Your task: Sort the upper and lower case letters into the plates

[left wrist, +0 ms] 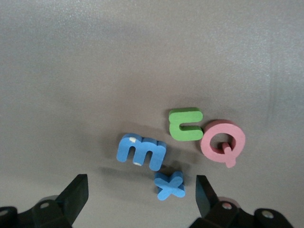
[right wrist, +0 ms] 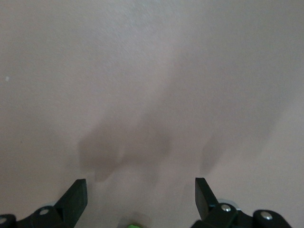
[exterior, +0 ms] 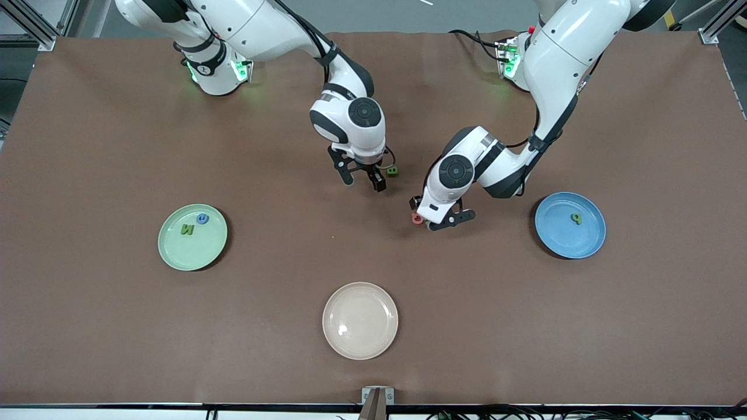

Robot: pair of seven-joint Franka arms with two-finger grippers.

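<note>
While the left gripper hovers spread over the blue x mid-frame, the right gripper hangs spread beside a green letter.

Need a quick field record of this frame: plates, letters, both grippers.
mint plate: holds green N and blue letter
blue plate: holds one green letter
beige plate: no letters
loose cluster: blue m, blue x, green c, red Q
stray green letter: on the table beside right gripper
left gripper: open, over cluster
right gripper: open, holding nothing
</note>
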